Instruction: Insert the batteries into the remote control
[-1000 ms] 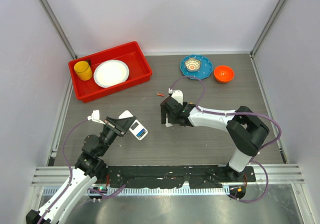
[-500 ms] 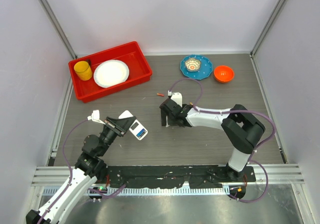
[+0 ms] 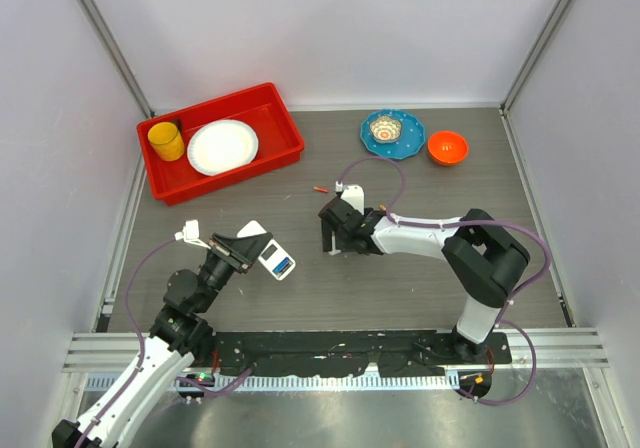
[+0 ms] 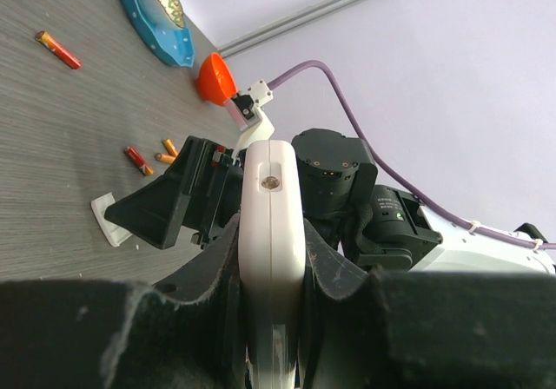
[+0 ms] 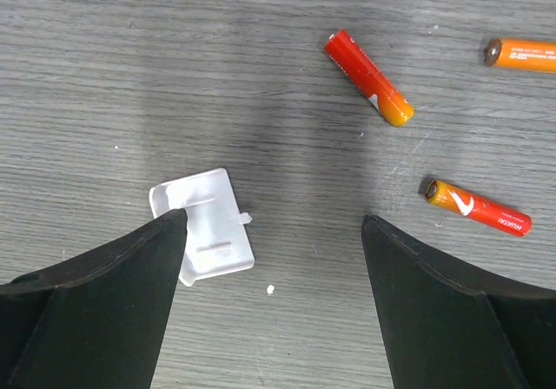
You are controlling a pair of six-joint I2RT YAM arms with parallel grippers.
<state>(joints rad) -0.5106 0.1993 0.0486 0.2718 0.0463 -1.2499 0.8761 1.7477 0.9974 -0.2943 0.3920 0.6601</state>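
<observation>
The remote control (image 3: 277, 262) is white with a small screen and sits in my shut left gripper (image 3: 256, 251). In the left wrist view the remote (image 4: 272, 172) shows edge-on, pinched between the jaws of the left gripper (image 4: 273, 241). My right gripper (image 3: 328, 233) hangs open just above the table. In the right wrist view the right gripper (image 5: 274, 222) has nothing between its fingers. Three orange-red batteries (image 5: 369, 77) (image 5: 476, 207) (image 5: 521, 53) lie beyond its right finger. A white cover piece (image 5: 204, 228) lies partly under its left fingertip. One more battery (image 3: 320, 187) lies farther back.
A red bin (image 3: 290, 118) at the back left holds a yellow cup (image 3: 166, 141) and a white plate (image 3: 222, 146). A blue plate (image 3: 405, 144) with a small bowl and an orange bowl (image 3: 447, 147) stand at the back right.
The right arm has moved slightly down, its gripper staying open over the cover piece. The left arm and the remote have not moved.
</observation>
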